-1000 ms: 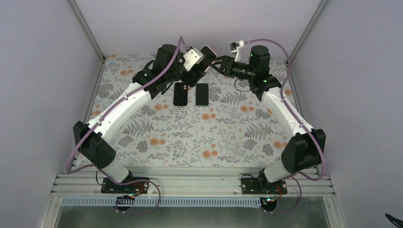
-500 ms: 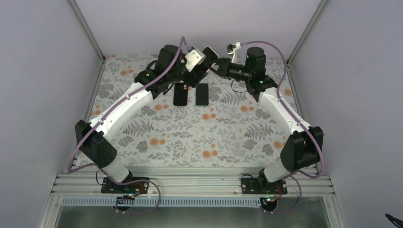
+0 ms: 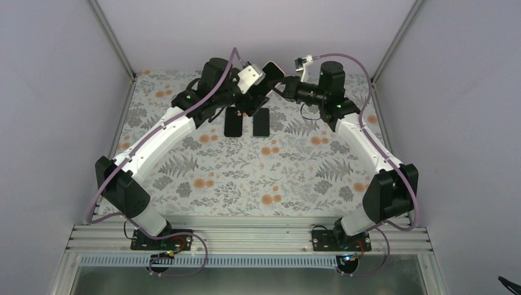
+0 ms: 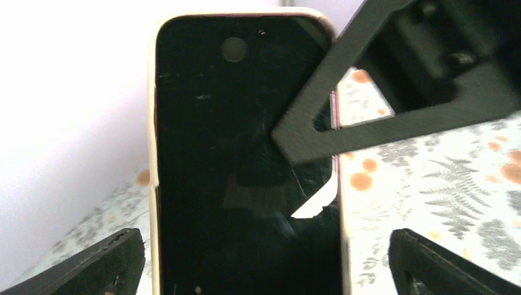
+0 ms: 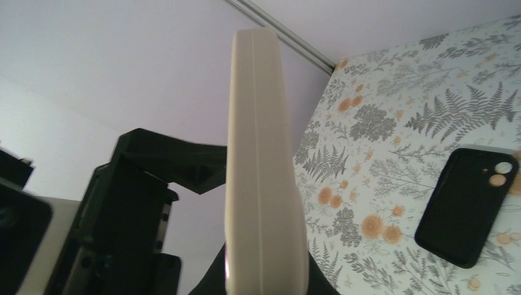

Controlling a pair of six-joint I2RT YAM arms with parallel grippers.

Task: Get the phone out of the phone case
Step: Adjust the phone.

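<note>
A phone with a dark screen (image 4: 246,153) sits in a cream case (image 5: 264,153) and is held upright in the air at the back of the table (image 3: 271,67). My right gripper (image 5: 264,273) is shut on the cased phone across its front and back. One of its black fingers (image 4: 381,117) lies over the screen's right edge in the left wrist view. My left gripper (image 4: 261,252) is open. Its fingers (image 4: 98,261) stand on either side of the phone's lower part, with a gap at each side.
Two black phone-shaped items (image 3: 233,121) (image 3: 261,121) lie flat side by side on the flowered table under the grippers. One, a black case with camera holes (image 5: 464,206), shows in the right wrist view. Walls and frame posts (image 3: 110,37) close in the back.
My right gripper has closed on the cased phone, and the phone has stayed about where it was. The items on the table have not moved.
</note>
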